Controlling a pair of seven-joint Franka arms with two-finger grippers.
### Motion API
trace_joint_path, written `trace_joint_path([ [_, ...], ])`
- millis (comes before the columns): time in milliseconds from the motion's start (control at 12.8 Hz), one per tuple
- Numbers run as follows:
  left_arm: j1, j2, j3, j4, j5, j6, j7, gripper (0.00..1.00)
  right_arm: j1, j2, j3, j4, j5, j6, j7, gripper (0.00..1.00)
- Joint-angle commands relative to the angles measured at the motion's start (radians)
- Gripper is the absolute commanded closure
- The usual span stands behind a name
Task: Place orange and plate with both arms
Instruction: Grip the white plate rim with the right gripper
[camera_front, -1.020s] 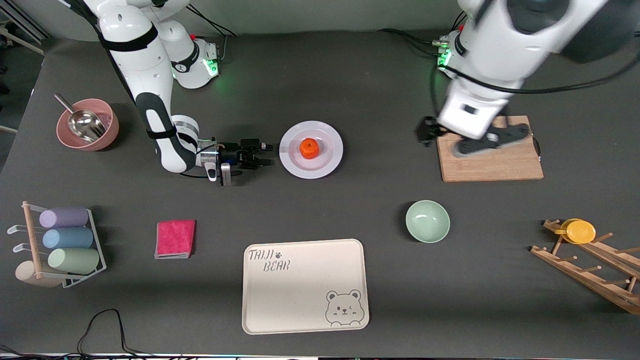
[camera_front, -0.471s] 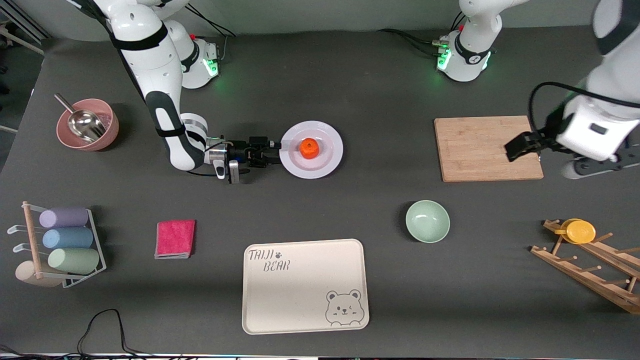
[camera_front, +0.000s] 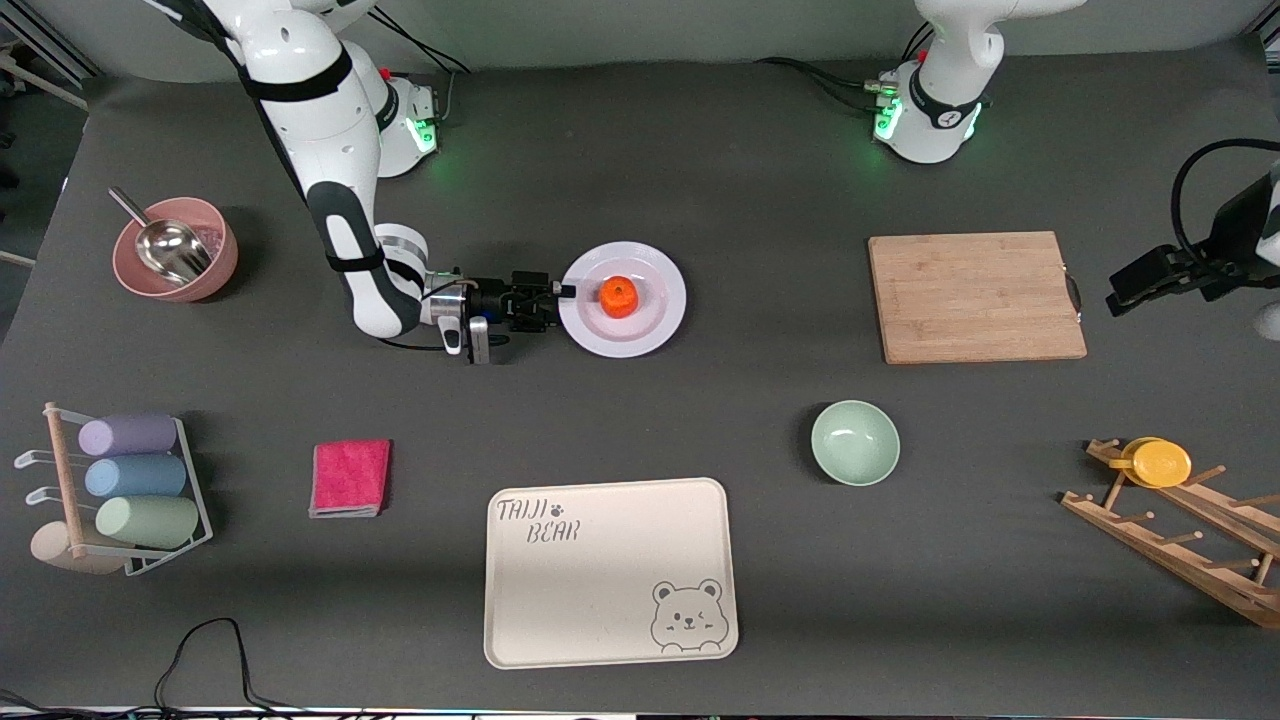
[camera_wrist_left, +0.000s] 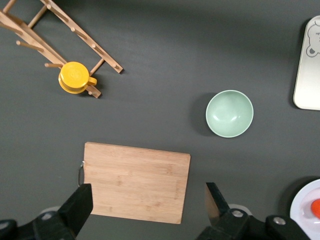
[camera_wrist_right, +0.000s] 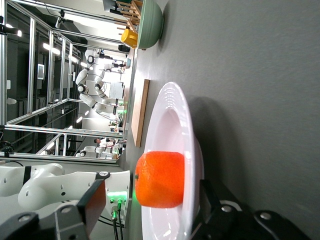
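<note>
The table carries 1 white plate (camera_front: 622, 299) with 1 orange (camera_front: 620, 297) lying in its well, 1 wooden cutting board (camera_front: 975, 297), 1 pale green bowl (camera_front: 855, 442), 1 cream bear tray (camera_front: 610, 571), 1 pink cloth (camera_front: 351, 477), 1 pink bowl (camera_front: 176, 249) holding a metal scoop (camera_front: 163, 243), 1 yellow cup (camera_front: 1158, 463) on a wooden rack (camera_front: 1180, 535) and 1 wire holder (camera_front: 110, 490) with 4 pastel rolls.

The right gripper (camera_front: 560, 293) lies low at the plate's edge toward the right arm's end of the table, its fingers straddling the rim, 1 above and 1 below, not visibly clamped; the orange sits just past the fingertips. The left gripper (camera_wrist_left: 147, 207) hangs spread wide over the cutting board's end, holding nothing.
</note>
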Motion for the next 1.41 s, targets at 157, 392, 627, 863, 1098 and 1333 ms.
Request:
trace_joint_path([
  [157, -0.038, -0.032, 0.052, -0.005, -0.011, -0.04, 0.125, 0.0, 0.043, 0.053, -0.003, 0.03, 0.049, 0.007, -0.065, 0.32],
  [392, -0.038, -0.022, 0.049, 0.021, -0.009, -0.054, 0.124, 0.0, 0.049, 0.055, -0.003, 0.03, 0.052, 0.007, -0.073, 0.95],
  [627, -0.041, -0.019, 0.046, 0.025, -0.011, -0.052, 0.11, 0.0, 0.049, 0.062, -0.005, 0.032, 0.051, 0.007, -0.083, 1.0],
  [863, -0.027, -0.015, 0.028, 0.025, -0.008, -0.07, 0.13, 0.0, 0.041, 0.071, -0.003, 0.03, 0.051, -0.007, -0.074, 1.0],
  [1098, -0.025, -0.013, 0.022, 0.025, -0.008, -0.074, 0.132, 0.0, 0.035, 0.073, -0.005, 0.03, 0.046, -0.054, 0.037, 1.0],
  [1333, -0.012, -0.015, 0.02, 0.025, -0.008, -0.074, 0.132, 0.0, 0.026, 0.062, -0.009, 0.032, 0.036, -0.063, 0.134, 1.0],
])
